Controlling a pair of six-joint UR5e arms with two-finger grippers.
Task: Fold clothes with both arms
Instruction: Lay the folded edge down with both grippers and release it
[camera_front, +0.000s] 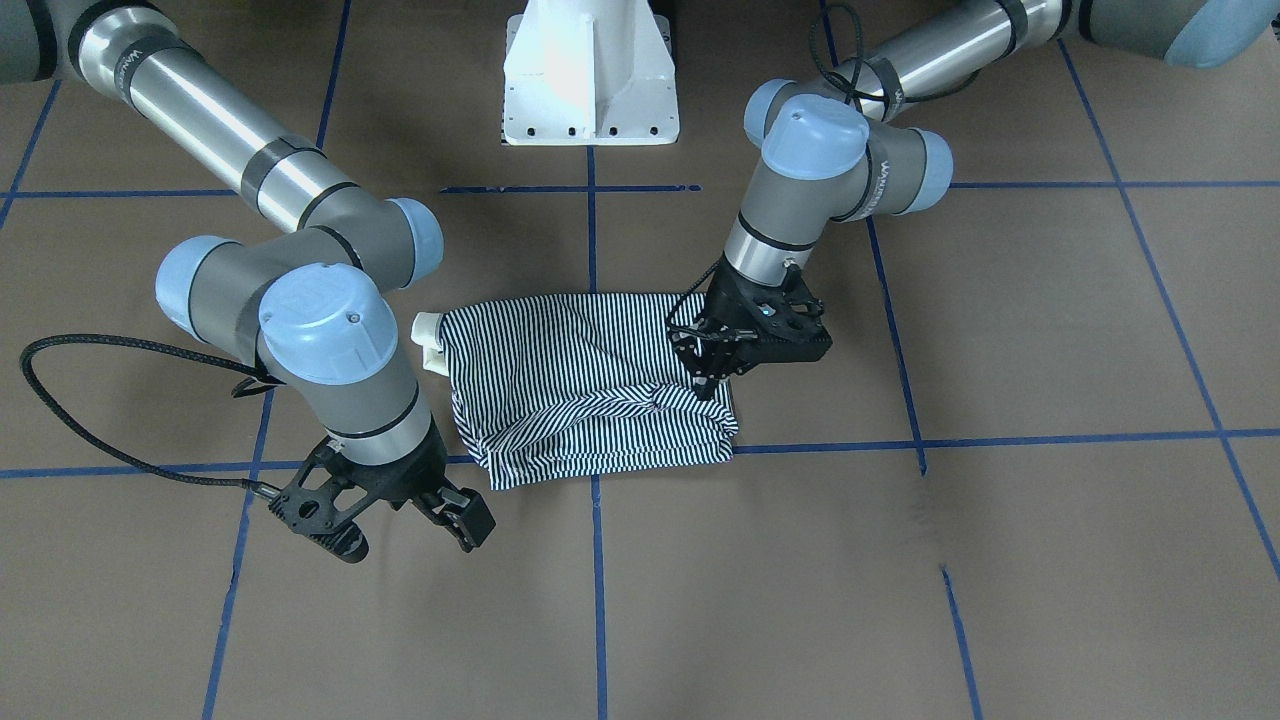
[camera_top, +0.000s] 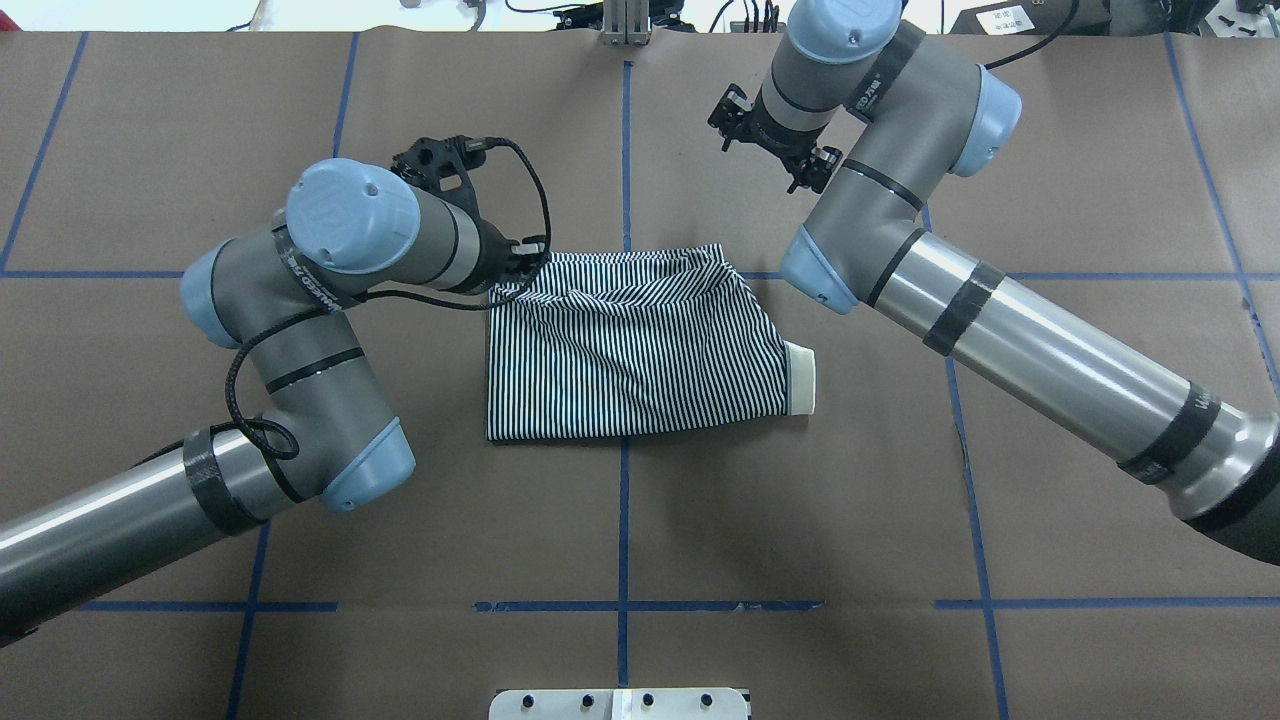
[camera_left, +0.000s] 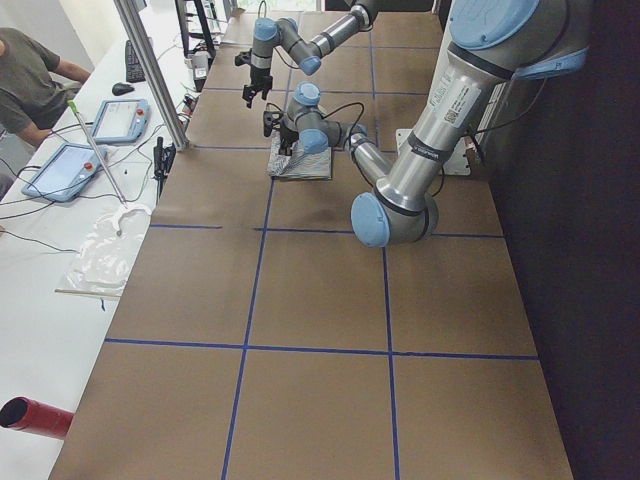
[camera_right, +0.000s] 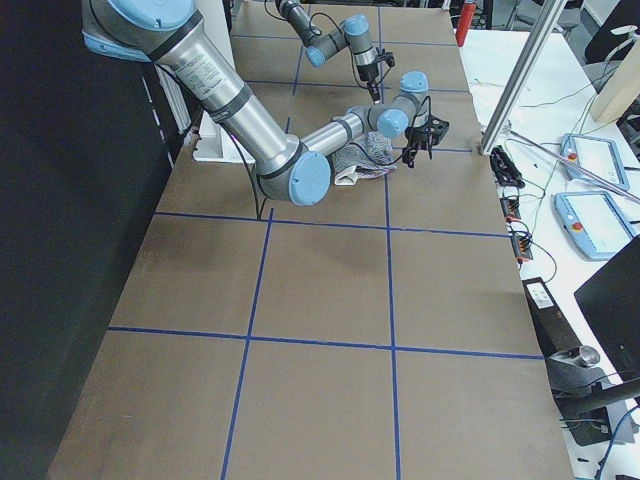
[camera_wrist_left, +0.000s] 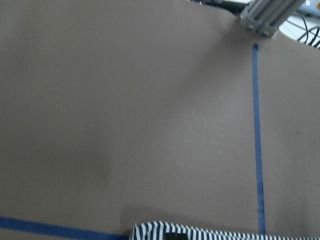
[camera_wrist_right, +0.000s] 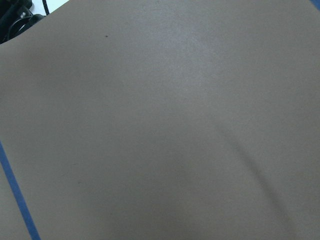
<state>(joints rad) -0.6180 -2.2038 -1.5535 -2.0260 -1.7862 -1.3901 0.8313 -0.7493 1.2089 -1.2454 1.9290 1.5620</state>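
Note:
The striped shirt (camera_front: 585, 385) lies folded into a rough rectangle at the table's middle, shown also as the shirt (camera_top: 630, 350) in the overhead view. Its cream collar (camera_front: 430, 338) sticks out on the robot's right side. My left gripper (camera_front: 708, 388) points down at the shirt's corner far from the robot's base, on its left side, fingers shut above the bunched fabric. A striped edge (camera_wrist_left: 200, 232) shows at the bottom of the left wrist view. My right gripper (camera_front: 405, 535) hangs open over bare table, apart from the shirt, beyond its collar side.
The white pedestal base (camera_front: 590, 85) stands at the robot's side of the brown table, which is marked with blue tape lines (camera_front: 597, 590). In the exterior left view a person (camera_left: 30, 80), tablets (camera_left: 70, 165) and a metal post (camera_left: 150, 70) sit beyond the table's far edge.

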